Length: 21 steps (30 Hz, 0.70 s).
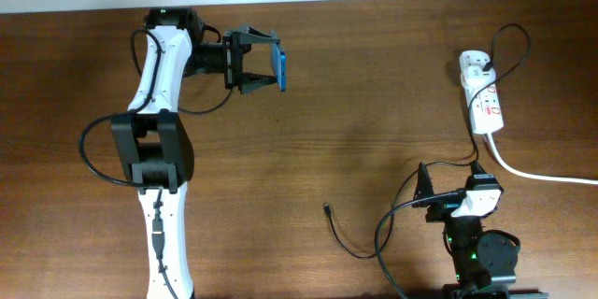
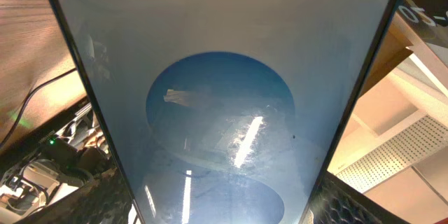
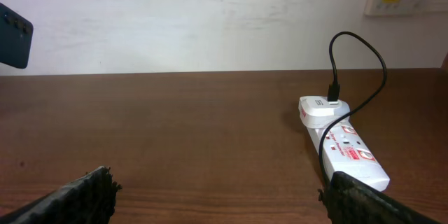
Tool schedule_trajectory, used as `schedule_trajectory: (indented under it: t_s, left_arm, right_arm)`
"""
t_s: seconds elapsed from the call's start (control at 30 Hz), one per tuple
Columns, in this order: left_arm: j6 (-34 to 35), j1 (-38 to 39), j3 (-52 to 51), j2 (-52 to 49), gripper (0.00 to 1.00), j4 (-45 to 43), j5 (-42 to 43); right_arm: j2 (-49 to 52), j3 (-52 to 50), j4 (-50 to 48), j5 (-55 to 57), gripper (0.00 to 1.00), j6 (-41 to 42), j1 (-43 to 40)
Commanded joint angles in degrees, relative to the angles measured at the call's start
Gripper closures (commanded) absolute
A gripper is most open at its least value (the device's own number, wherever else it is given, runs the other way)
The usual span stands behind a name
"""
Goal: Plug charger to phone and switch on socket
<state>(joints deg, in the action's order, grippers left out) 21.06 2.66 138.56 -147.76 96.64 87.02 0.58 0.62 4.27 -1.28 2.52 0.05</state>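
My left gripper (image 1: 266, 62) is shut on the phone (image 1: 280, 64) and holds it on edge above the table near the middle, toward the back. In the left wrist view the phone's blue screen (image 2: 224, 77) fills the frame between the fingers. The charger's black cable lies at the front with its plug tip (image 1: 327, 208) free on the table. Its other end is plugged into the white socket strip (image 1: 483, 96) at the far right, which also shows in the right wrist view (image 3: 343, 143). My right gripper (image 1: 453, 187) is open and empty near the front edge, short of the strip.
The strip's thick white cord (image 1: 542, 176) runs off to the right. The black cable runs past the right gripper's fingertips. The left arm (image 1: 159, 149) lies along the table's left side. A wall stands behind the table.
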Motion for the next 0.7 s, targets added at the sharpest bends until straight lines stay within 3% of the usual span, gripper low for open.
schedule_trajectory:
  t_s: [0.0, 0.67]
  left_arm:
    - [0.1, -0.3, 1.4, -0.3, 0.22, 0.1, 3.2]
    - [0.2, -0.4, 1.4, -0.3, 0.23, 0.1, 3.2]
  right_arm:
    - [-0.3, -0.3, 0.3, 0.5, 0.02, -0.4, 0.3]
    - [-0.3, -0.3, 0.3, 0.5, 0.02, -0.4, 0.3]
